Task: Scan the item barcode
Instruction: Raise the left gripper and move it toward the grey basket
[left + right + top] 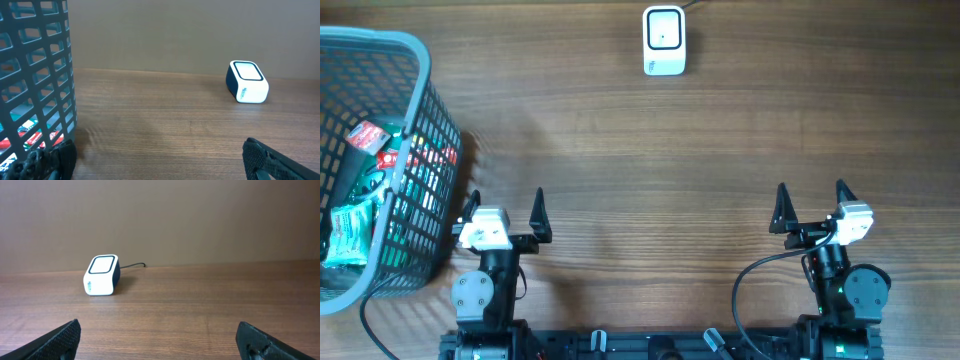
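— What sits at the far left?
— A grey mesh basket point(432, 130) holding the items: a red-and-white packet point(365, 135) and a green-and-white packet point(345, 228). Their print is too small to read.
— And moving rightward?
— The left gripper point(505, 205) is spread wide and empty. The white scanner point(664, 40) is at top centre, its teal side mark illegible. The right gripper point(811, 195) is likewise released.

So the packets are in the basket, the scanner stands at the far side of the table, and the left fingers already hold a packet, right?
Not quite. The left fingers are open and hold nothing, as the overhead view shows. The packets are in the basket, and the scanner stands at the far side of the table.
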`<state>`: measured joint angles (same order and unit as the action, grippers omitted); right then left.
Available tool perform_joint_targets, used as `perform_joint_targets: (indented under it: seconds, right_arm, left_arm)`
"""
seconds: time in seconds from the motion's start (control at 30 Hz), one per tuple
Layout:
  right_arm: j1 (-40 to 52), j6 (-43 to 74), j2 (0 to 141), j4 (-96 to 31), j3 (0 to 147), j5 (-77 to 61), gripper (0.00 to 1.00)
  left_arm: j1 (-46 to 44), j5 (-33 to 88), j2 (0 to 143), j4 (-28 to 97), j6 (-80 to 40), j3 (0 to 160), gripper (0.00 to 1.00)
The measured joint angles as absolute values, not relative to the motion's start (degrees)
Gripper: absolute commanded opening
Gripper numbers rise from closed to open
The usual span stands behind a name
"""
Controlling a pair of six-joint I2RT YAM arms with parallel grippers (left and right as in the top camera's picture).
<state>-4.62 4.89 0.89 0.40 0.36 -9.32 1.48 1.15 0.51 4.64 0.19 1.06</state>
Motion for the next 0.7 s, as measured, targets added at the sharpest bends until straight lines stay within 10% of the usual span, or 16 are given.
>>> perform_joint_targets:
  seconds: [0.7]
  right_arm:
    - [-3.77, 4.89, 0.89, 0.4, 0.36, -9.3, 1.0]
  left_arm:
    - [1.48, 1.15, 0.51, 4.64, 0.16, 1.06, 1.0]
